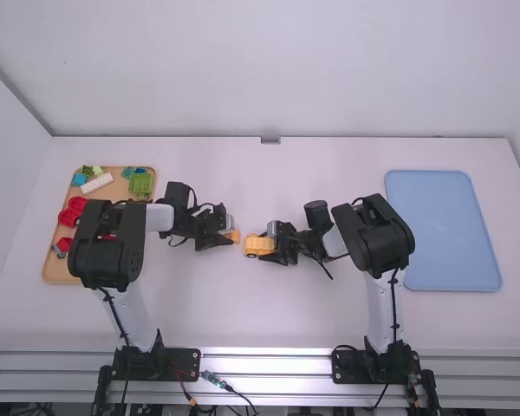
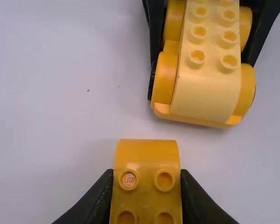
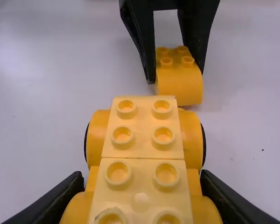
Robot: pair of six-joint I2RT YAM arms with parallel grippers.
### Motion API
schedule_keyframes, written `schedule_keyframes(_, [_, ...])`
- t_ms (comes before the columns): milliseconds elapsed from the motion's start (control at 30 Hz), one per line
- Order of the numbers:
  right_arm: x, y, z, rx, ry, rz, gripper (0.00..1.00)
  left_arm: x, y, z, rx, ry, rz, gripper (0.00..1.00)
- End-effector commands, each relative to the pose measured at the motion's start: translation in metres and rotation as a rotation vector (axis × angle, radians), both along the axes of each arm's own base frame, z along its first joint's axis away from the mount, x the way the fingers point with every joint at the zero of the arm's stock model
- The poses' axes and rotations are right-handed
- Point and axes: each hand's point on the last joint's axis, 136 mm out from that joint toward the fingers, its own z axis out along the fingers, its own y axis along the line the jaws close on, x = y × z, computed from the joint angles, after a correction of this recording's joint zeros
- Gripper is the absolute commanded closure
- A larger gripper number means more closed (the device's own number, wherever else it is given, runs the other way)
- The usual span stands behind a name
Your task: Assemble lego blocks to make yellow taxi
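My right gripper [image 1: 269, 244] clasps the yellow taxi body [image 3: 142, 140]; near it, my left gripper [image 1: 230, 235] grasps a yellow block [image 2: 146, 158].

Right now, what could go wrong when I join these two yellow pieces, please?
The left end effector pinches the small curved block by its sides, so it may tilt under pressure. The block and car body are apart; poor alignment could make them bump rather than join.

The left arm [image 1: 108, 247] partly hides the tan tray [image 1: 59, 269]; the left wrist view crops the yellow car [image 2: 206, 91] and curved block [image 2: 147, 156]
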Motion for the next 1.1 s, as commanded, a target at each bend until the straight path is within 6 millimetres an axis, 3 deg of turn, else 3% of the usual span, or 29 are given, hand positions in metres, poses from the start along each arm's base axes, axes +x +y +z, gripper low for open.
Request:
schedule_keyframes(0, [0.000, -0.007, -0.013, -0.041, 0.006, -0.027, 0.40, 0.006, -0.002, 0.010, -0.037, 0.020, 0.002, 0.95])
schedule_keyframes(67, [0.000, -0.007, -0.013, -0.041, 0.006, -0.027, 0.39, 0.008, -0.002, 0.017, -0.037, 0.046, 0.002, 0.97])
schedule_keyframes(167, [0.001, -0.007, -0.013, -0.043, 0.005, -0.030, 0.39, 0.007, -0.006, 0.028, -0.053, 0.065, -0.007, 0.90])
schedule_keyframes(267, [0.001, -0.007, -0.013, -0.042, 0.002, -0.030, 0.39, 0.008, -0.019, 0.046, -0.090, 0.044, -0.040, 0.98])
schedule_keyframes(467, [0.005, -0.013, -0.012, -0.039, 0.005, -0.045, 0.39, -0.002, -0.038, 0.060, -0.086, -0.027, -0.084, 0.97])
schedule_keyframes(767, [0.005, -0.015, -0.010, -0.023, 0.000, -0.036, 0.39, -0.014, -0.069, 0.064, -0.070, -0.057, -0.045, 0.98])
schedule_keyframes(1067, [0.002, -0.013, -0.010, -0.021, -0.035, -0.008, 0.37, -0.020, -0.072, 0.062, -0.080, -0.024, -0.046, 0.98])
